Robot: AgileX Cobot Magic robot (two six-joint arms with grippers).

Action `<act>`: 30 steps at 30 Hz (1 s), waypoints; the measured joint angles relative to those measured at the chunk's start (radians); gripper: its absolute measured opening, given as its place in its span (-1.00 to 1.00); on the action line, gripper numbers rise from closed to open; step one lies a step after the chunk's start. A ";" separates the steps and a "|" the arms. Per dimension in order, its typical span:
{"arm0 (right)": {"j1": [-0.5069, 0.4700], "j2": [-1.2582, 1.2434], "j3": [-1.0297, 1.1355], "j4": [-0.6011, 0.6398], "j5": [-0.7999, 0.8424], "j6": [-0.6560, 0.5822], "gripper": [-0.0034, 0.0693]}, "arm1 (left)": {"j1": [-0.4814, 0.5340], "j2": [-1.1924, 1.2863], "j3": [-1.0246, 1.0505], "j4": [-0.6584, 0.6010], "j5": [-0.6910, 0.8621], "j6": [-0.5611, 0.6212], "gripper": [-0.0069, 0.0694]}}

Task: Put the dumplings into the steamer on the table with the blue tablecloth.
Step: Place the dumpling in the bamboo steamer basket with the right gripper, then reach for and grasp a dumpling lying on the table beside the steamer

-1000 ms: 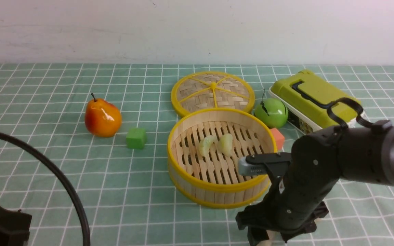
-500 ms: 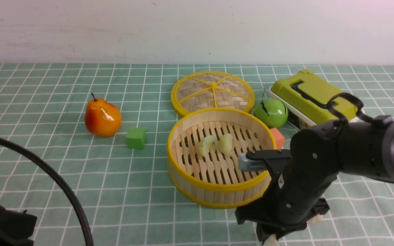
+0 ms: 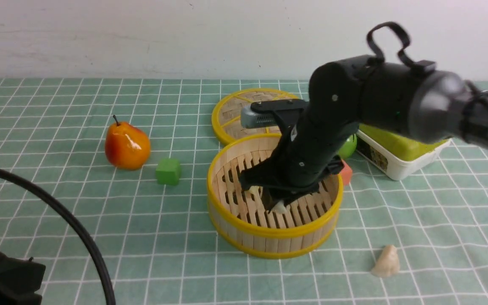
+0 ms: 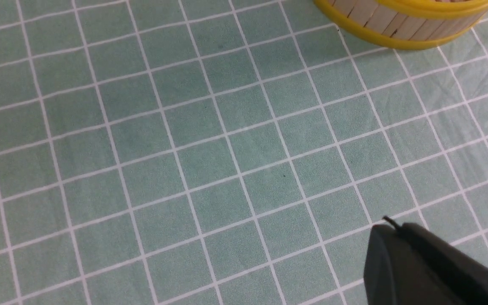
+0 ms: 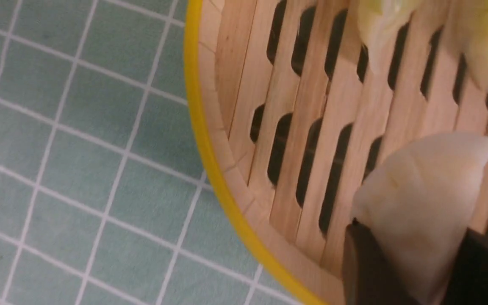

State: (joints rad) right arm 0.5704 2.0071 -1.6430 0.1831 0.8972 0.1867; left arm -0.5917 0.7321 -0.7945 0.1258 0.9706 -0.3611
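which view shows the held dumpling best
Right wrist view: the white dumpling sits close-up, pinched in the right claw over the steamer. Front view shows only its tip; left wrist view misses it.

Green dumplings [image 5: 379, 25] cut off at picture edge, apple [image 3: 348, 146] mostly hidden behind right arm [image 3: 375, 93]

on my desk [image 3: 57, 220] i see a steamer [image 3: 269, 243], lid [image 3: 231, 114], pear [image 3: 126, 146], green cube [image 3: 168, 171], apple [image 3: 348, 148], orange cube [image 3: 346, 173], box [image 3: 400, 159] and one cream dumpling [image 3: 386, 262].

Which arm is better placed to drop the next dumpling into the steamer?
The right arm: its fingers grip a cream dumpling above the steamer floor. The left arm is off over bare tablecloth.
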 joint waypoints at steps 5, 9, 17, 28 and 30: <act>0.000 0.115 -0.082 0.000 0.001 -0.002 -0.32 | -0.001 0.000 0.000 0.018 -0.001 0.000 -0.86; 0.000 0.146 -0.096 -0.001 0.000 -0.002 -0.32 | -0.001 0.000 0.000 0.036 -0.010 0.000 -0.86; 0.000 0.149 -0.112 -0.005 0.014 -0.002 0.11 | -0.001 0.000 0.000 0.039 -0.011 0.000 -0.86; 0.000 -0.142 -0.081 -0.083 0.282 -0.049 0.46 | -0.001 0.000 0.000 0.042 0.015 0.000 -0.85; 0.000 -0.232 0.027 -0.145 0.291 -0.016 0.44 | -0.001 0.000 0.000 0.042 0.015 0.000 -0.85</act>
State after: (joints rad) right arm 0.5704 1.7752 -1.6155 0.0378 1.1885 0.1709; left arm -0.5929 0.7321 -0.7945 0.1676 0.9860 -0.3611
